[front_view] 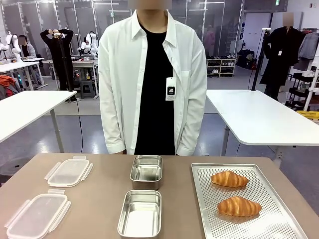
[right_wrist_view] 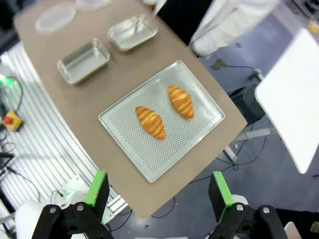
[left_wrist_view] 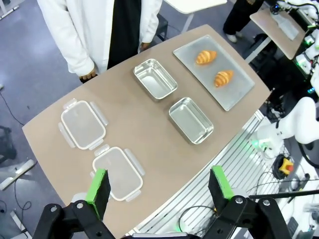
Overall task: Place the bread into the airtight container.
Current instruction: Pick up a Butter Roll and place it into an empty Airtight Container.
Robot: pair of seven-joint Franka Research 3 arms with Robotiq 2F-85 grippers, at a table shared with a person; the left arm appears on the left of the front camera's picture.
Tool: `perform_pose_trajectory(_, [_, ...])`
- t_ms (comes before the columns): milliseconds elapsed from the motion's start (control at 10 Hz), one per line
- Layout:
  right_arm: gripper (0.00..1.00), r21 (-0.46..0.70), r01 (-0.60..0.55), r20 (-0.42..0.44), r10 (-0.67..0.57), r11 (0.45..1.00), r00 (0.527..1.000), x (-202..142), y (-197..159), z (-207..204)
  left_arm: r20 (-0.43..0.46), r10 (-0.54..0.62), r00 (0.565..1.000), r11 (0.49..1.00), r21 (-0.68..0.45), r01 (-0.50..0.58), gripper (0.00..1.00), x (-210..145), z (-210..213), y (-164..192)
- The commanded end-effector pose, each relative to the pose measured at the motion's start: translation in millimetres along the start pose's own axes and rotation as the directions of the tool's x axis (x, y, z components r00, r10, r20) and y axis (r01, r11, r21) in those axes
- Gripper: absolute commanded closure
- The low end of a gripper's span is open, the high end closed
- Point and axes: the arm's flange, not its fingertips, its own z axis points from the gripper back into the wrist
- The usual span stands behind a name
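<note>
Bread for this task means two croissants on the perforated tray (front_view: 279,219) at the lower right of the front view: the near croissant (front_view: 239,206) and the far croissant (front_view: 229,179), each with its long axis running left to right across the picture. Left of the tray stand two open steel containers, the near container (front_view: 142,213) at bottom centre and the far container (front_view: 146,172) just above it. Two plastic lids (front_view: 69,172) lie at the lower left.

In the right wrist view both croissants sit at mid-frame, straight above the right gripper (right_wrist_view: 158,189). Their long axes run from upper left to lower right, so the line between the fingers crosses them at a slant; pinching across the narrow width would likely need a turn of the wrist.

The right arm is plainly the nearer one. In the left wrist view the croissants are small at the upper right, well apart from the left gripper (left_wrist_view: 158,186), which looks down toward the lids. Both grippers have their jaws spread wide, with nothing between the green pads and touching nothing
</note>
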Motion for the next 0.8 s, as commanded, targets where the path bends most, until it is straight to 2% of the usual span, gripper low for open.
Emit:
perform_pose_trajectory(0, [0.0, 0.026, -0.344, -0.119, 0.345, 0.939, 0.931, 10.7, 2.9, -11.8, 0.004, -0.011, 1.0, 1.0, -0.014, 0.011, 0.0, 1.2, 0.7, -1.9])
perform_pose_trajectory(100, [0.0, -0.006, -0.537, -0.192, 0.526, 0.844, 0.829, 14.3, 4.9, -23.2, 0.004, -0.011, 1.0, 1.0, -0.014, 0.011, 0.0, 1.2, 0.7, -1.9])
perform_pose_trajectory(200, [0.0, 0.057, -0.636, -0.238, 0.629, 0.77, 0.74, 19.9, 5.2, -39.0, 0.004, -0.011, 1.0, 1.0, -0.014, 0.011, 0.0, 1.2, 0.7, -1.9])
perform_pose_trajectory(300, [0.0, 0.117, -0.662, -0.26, 0.666, 0.74, 0.699, 26.8, 5.0, -60.1, 0.004, -0.011, 1.0, 1.0, -0.014, 0.011, 0.0, 1.2, 0.7, -1.9])
perform_pose_trajectory(400, [0.0, 0.144, -0.663, -0.28, 0.673, 0.735, 0.685, 33.4, 2.1, -90.8, 0.004, -0.011, 1.0, 1.0, -0.014, 0.011, 0.0, 1.2, 0.7, -1.9])
perform_pose_trajectory(500, [0.0, 0.179, -0.636, -0.254, 0.66, 0.75, 0.707, 34.9, -1.3, -117.5, 0.004, -0.011, 1.0, 1.0, -0.014, 0.011, 0.0, 1.2, 0.7, -1.9])
perform_pose_trajectory(700, [0.0, 0.229, -0.576, -0.267, 0.619, 0.785, 0.739, 20.2, -9.5, -178.0, 0.004, -0.011, 1.0, 1.0, -0.014, 0.011, 0.0, 1.2, 0.7, -1.9])
